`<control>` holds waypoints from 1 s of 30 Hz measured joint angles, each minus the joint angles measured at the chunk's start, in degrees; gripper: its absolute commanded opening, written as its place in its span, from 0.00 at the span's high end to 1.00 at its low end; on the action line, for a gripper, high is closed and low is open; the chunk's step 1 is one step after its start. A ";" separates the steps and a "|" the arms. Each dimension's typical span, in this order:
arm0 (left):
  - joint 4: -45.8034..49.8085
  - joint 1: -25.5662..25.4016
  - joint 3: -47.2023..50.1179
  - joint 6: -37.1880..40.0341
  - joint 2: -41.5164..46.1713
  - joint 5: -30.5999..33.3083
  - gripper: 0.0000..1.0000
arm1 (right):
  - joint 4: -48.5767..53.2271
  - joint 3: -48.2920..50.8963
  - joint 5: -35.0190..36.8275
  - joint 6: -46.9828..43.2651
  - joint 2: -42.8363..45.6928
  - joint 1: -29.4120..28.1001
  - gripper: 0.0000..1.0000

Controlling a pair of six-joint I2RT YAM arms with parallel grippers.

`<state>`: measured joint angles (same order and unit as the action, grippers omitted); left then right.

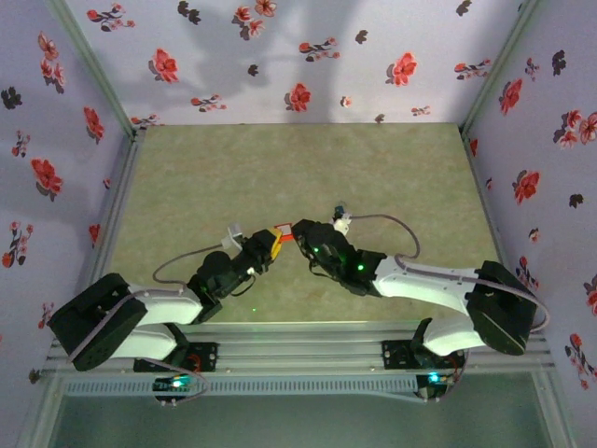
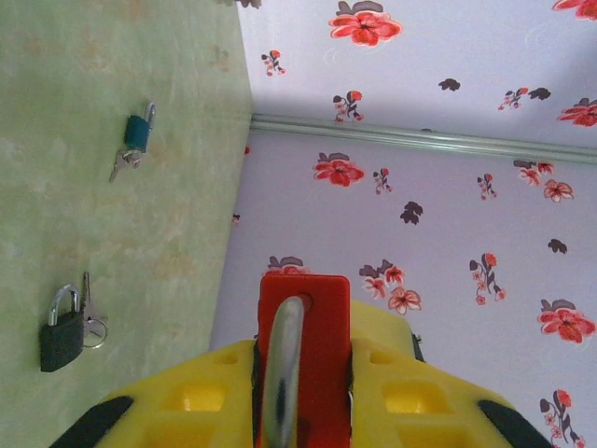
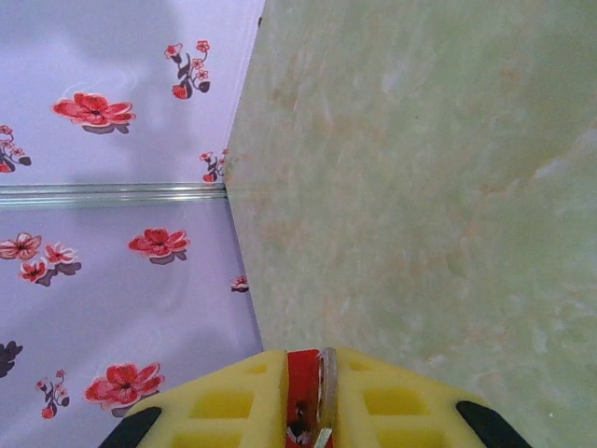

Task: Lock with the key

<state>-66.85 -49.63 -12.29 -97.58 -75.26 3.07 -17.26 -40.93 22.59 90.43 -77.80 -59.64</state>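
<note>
The left jaws are pressed on the lock [image 2: 322, 317]: in the left wrist view its red body stands between the two yellow fingers [image 2: 196, 397] at the bottom centre of the frame. A grey metal part [image 2: 283, 373] runs down its near side, and I cannot tell if this is the shackle or a key. In the top view the lock [image 1: 278, 234] is held above the tabletop [image 1: 280, 168] in the middle of the frame, where the tips of both arms meet.

The right jaws are also nearly closed. In the right wrist view, at the bottom centre, the yellow fingers [image 3: 224, 401] are still part open, and in the gap between them shows a narrow red piece [image 3: 300, 387] with a thin metal strip [image 3: 327, 378] just beside it. I cannot tell if this is the key.

Further out in the left wrist view, a blue padlock [image 2: 138, 129] with keys [image 2: 123, 162] lies on the green tabletop [image 2: 168, 243] at the upper left, and a black padlock [image 2: 60, 338] with a key ring [image 2: 92, 329] lies at the lower left. They are well apart from each other. Walls [image 1: 280, 56] with red flowers close the tabletop on three sides
</note>
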 measured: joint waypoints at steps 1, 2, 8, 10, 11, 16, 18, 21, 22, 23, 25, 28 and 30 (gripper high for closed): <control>0.00 -0.04 -0.09 -0.33 -0.13 0.02 1.00 | -0.96 0.39 0.15 -0.17 0.00 0.00 0.83; 0.00 -0.11 -0.20 -0.72 -0.22 0.07 1.00 | -1.70 0.76 0.37 -0.37 0.00 0.00 0.84; -0.02 -0.87 -0.48 -2.49 -0.52 0.72 1.00 | -4.85 2.49 1.40 -0.87 0.00 -0.09 0.87; 0.00 -1.11 -0.57 -2.86 -0.52 0.90 1.00 | -5.49 2.82 1.66 -0.92 0.00 -0.13 0.88; 0.00 -1.25 -0.66 -3.04 -0.52 1.05 1.00 | -5.88 2.97 1.88 -0.92 0.00 -0.15 0.89; 0.02 -1.60 -0.94 -3.98 -0.52 1.68 1.00 | -8.33 3.76 2.38 -1.07 -0.02 -0.15 0.91; 0.02 -1.79 -1.11 -4.26 -0.52 1.99 1.00 | -9.22 4.04 2.67 -1.07 0.00 -0.15 0.91; 0.02 -2.10 -1.14 -4.61 -0.52 2.51 1.00 | -10.62 4.57 2.78 -1.09 -0.09 -0.15 0.94; 0.02 -2.16 -1.16 -4.76 -0.52 2.75 1.00 | -11.23 4.68 2.82 -1.07 -0.24 -0.15 0.94; 0.02 -2.19 -1.16 -4.83 -0.52 2.95 1.00 | -11.52 4.72 2.93 -1.07 -0.35 -0.15 0.95; 0.04 -2.23 -1.16 -5.03 -0.52 3.19 1.00 | -12.11 4.85 2.97 -1.07 -0.57 -0.15 0.96; 0.07 -2.29 -1.16 -5.20 -0.52 3.39 1.00 | -12.57 5.05 3.02 -1.07 -0.63 -0.22 1.00; 0.07 -2.34 -1.16 -5.22 -0.52 3.41 1.00 | -12.61 5.07 3.19 -1.20 -0.63 -0.26 1.00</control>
<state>-66.78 -51.96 -13.45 -102.80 -75.79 6.48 -29.87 -35.86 25.78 89.23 -78.43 -59.90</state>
